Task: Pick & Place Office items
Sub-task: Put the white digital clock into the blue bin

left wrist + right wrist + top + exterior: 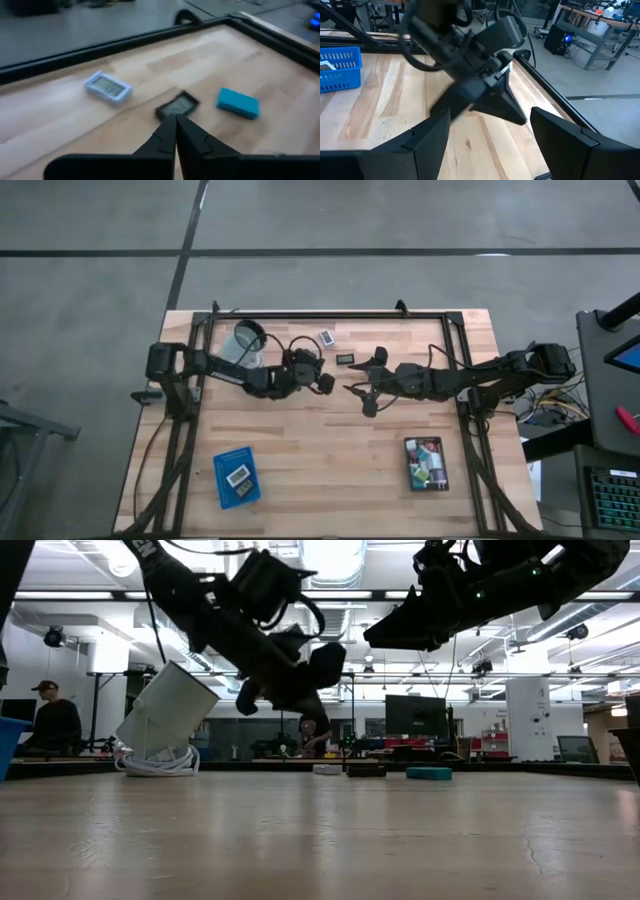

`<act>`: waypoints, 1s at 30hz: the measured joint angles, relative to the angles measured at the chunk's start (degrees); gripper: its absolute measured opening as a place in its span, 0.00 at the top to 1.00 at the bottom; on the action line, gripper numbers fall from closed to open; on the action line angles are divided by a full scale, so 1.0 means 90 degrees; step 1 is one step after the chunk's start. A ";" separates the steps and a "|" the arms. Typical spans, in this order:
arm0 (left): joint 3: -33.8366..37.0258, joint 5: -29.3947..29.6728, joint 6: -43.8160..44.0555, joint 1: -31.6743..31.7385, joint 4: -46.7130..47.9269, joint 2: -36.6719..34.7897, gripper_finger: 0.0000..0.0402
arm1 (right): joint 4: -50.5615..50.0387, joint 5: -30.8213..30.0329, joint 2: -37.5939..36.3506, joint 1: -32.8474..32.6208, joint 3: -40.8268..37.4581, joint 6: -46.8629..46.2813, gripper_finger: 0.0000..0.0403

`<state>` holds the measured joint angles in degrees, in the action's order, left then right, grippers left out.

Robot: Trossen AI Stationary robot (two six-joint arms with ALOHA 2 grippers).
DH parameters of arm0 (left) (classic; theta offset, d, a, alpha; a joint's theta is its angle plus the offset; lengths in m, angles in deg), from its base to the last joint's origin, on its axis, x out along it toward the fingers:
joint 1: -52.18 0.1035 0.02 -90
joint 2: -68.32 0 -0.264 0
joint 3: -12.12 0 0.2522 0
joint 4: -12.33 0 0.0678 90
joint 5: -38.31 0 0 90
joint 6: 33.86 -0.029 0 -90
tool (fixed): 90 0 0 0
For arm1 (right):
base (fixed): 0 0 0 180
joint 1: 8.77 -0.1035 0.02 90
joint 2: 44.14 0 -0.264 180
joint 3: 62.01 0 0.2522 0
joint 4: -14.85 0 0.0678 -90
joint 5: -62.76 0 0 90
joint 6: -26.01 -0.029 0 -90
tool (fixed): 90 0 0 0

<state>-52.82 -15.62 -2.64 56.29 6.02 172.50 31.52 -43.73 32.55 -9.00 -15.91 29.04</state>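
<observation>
Three office items lie on the table near its far edge: a white rectangle with a display face, a flat dark rectangle and a teal block. My left gripper is shut and holds nothing. It hovers above the wood just on the near side of the dark rectangle, pointing at it and slanting down. My right gripper hangs open above the table's middle, facing the left gripper, with nothing between its fingers.
A whitish cylinder stands tilted at the far left, by the left arm. A blue tray with two items sits near left, and a black tray with several pieces near right. A black frame borders the table.
</observation>
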 joint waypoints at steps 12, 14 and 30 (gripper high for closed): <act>0.0049 0.1211 0.1251 -0.0278 -0.0894 0.0812 0.98 | -0.0007 0.0001 0.0002 0.0001 0.0000 0.0000 0.32; -0.0148 0.1183 0.1236 -0.0256 -0.1094 0.1004 0.98 | 0.0004 0.0000 0.0002 0.0000 0.0000 -0.0001 0.32; -0.2371 0.1401 0.0955 0.0262 0.0742 0.2162 0.98 | -0.0001 0.0000 0.0002 0.0000 0.0000 -0.0002 0.32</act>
<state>-74.16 -3.00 5.96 58.64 12.70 191.96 31.51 -43.73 32.57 -9.00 -15.91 29.02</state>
